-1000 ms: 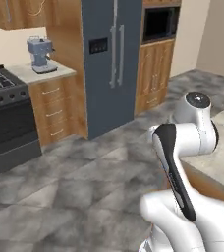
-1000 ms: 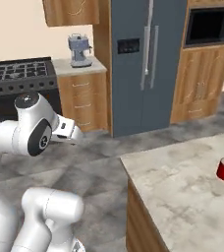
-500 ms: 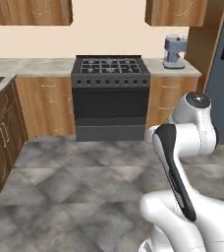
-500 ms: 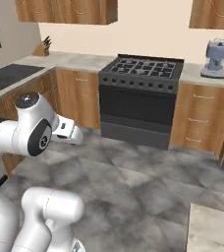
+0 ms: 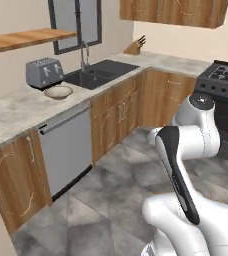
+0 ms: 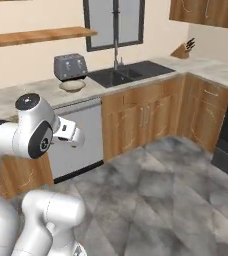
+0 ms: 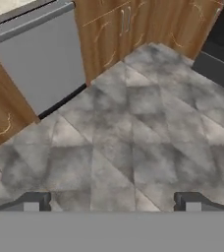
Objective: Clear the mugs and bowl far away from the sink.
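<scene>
The wide shallow bowl with the tan-brown rim [image 5: 58, 91] sits on the pale stone desk [image 5: 16, 112], just beside the dark grey sunken sink [image 5: 97, 73], in front of the boxy grey metal toaster [image 5: 44, 72]. In the right base view the bowl [image 6: 72, 85] rests just in front of the toaster [image 6: 70, 66]. It looks like hard pottery, so I think it is stiff, smooth and a bit slippery, and it could chip or break if dropped. It is much wider than it is tall. The best place to grab it is likely the thin rim, with one finger inside and one outside. It is probably not very heavy.

No mugs can be seen on this part of the desk.

The hand [image 7: 112, 201] is up in the air over the grey stone floor [image 7: 133, 138], well away from the bowl. Its two dark fingertips [image 7: 31, 201] are wide apart and hold nothing.

Near the sink stands a curved metal tap [image 5: 84, 54], and past the sink, in the corner, is a wooden knife block [image 5: 135, 47]. Below the desk, under the bowl, is a grey dishwasher door [image 5: 66, 147] with wooden cupboards beside it. The toaster stands right behind the bowl, so reaching from above or from the front seems safest. The tap could get in the way if the arm comes in from the sink side.
</scene>
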